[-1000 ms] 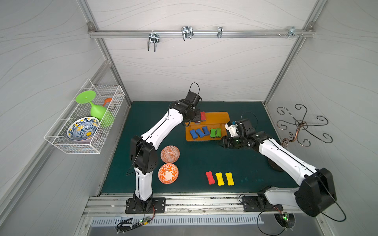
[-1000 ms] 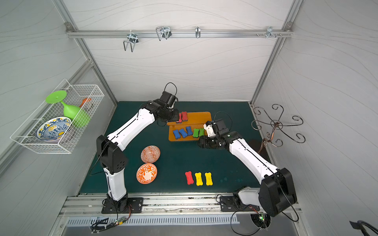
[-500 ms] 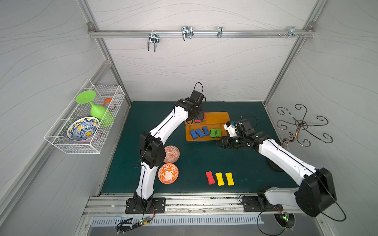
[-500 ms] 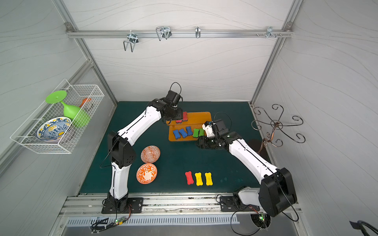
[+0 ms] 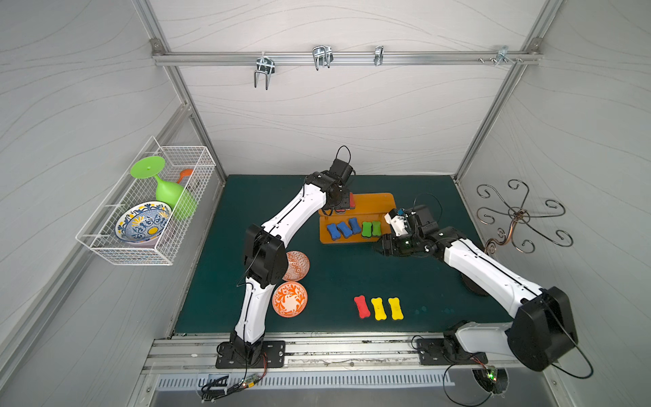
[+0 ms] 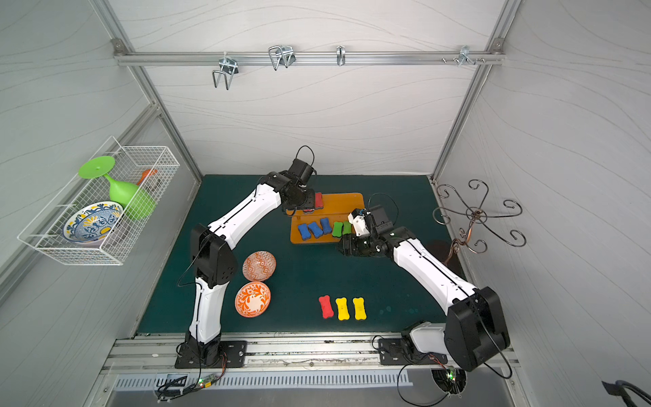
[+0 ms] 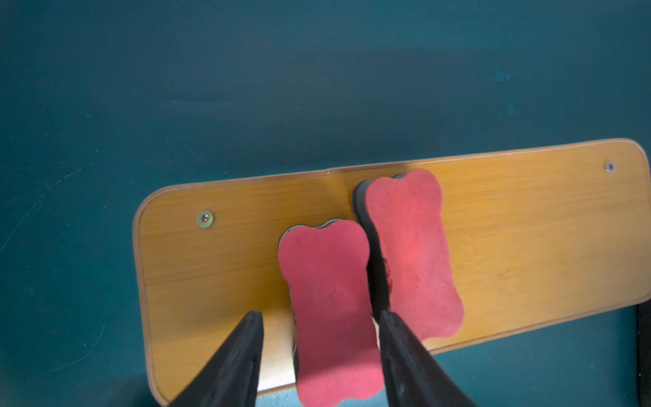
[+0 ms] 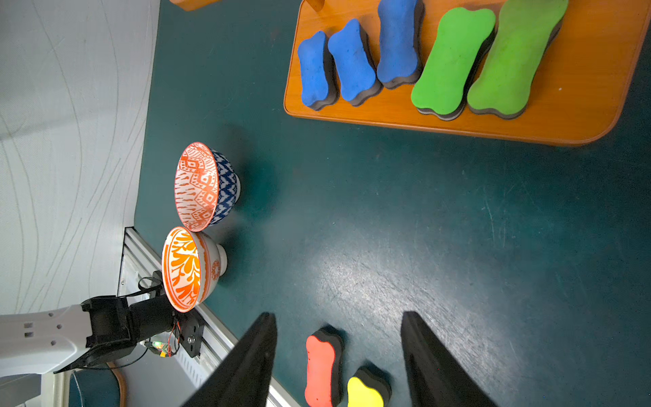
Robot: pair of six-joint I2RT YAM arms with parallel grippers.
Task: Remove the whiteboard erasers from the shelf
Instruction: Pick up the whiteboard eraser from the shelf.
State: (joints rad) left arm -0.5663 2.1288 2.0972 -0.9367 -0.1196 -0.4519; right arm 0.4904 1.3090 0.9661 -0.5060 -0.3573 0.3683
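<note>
Top views both show wire basket [image 5: 119,255] on wall at 9 o'clock, holding green goblet [image 5: 169,197] tipped over, patterned bowl [image 5: 142,223] + small orange item [image 5: 185,173], can't tell what. Shelf [image 5: 382,202] sits at 12 o'clock on mat [image 5: 334,275]. Lower board [image 8: 581,105] carries 3 blue erasers [image 5: 343,229] + 2 green erasers [image 5: 367,229] in a row. Upper board [image 7: 528,229] carries 2 red erasers [image 7: 412,253] side by side. Off the shelf, at 5 o'clock on mat: loose red eraser [image 5: 361,306] + 2 yellow erasers [image 5: 378,308] in a row. 2 bowls [image 5: 289,299] close together at 8 o'clock.

L arm [image 5: 292,215] stretches fwd, wrist bent down over upper board's 9 o'clock end. Left gripper [image 7: 320,313] straddles one red eraser, not clamped: bare board shows betw one finger & the foam, other finger right against its side. R arm [image 5: 486,267] reaches low across mat. Right gripper [image 8: 339,313] hovers by shelf's 4 o'clock corner, fingers spread, gripping nothing.
</note>
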